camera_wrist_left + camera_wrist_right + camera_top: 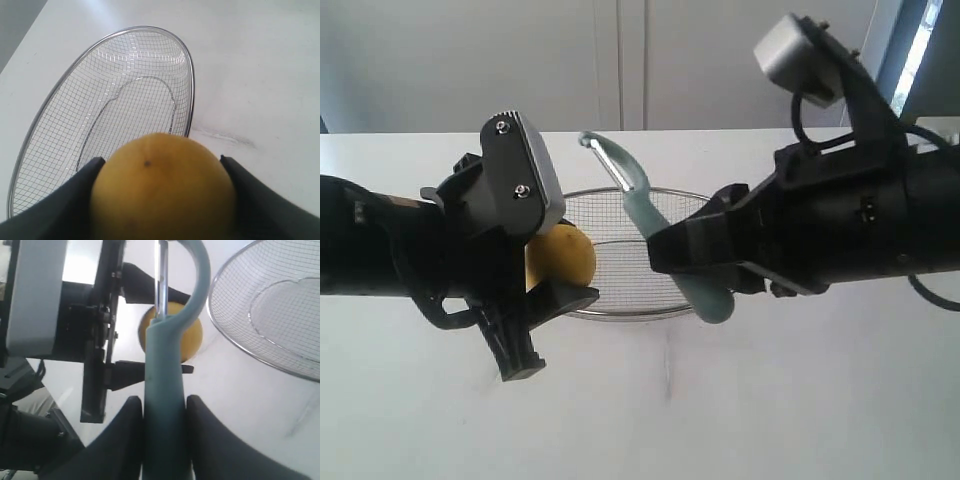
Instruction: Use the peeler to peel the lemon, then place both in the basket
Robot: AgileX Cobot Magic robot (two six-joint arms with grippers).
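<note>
The right gripper (162, 401) clamps the handle of the pale teal peeler (642, 215), long axis slanting near the silver wire-mesh basket (620, 190), metal blade end toward the left gripper (563, 275), which pinches the round yellow lemon (570, 255).

One lemon (570, 258), one peeler (640, 207), one wire basket (605, 225), one table (770, 400), two claws: left claw (161, 162), right claw (162, 405)

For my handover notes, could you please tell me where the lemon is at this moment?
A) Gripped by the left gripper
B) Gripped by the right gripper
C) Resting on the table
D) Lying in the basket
A: the lemon sits clamped between the fingers of the left gripper, the basket holds nothing, and the right gripper holds the peeler.
</note>
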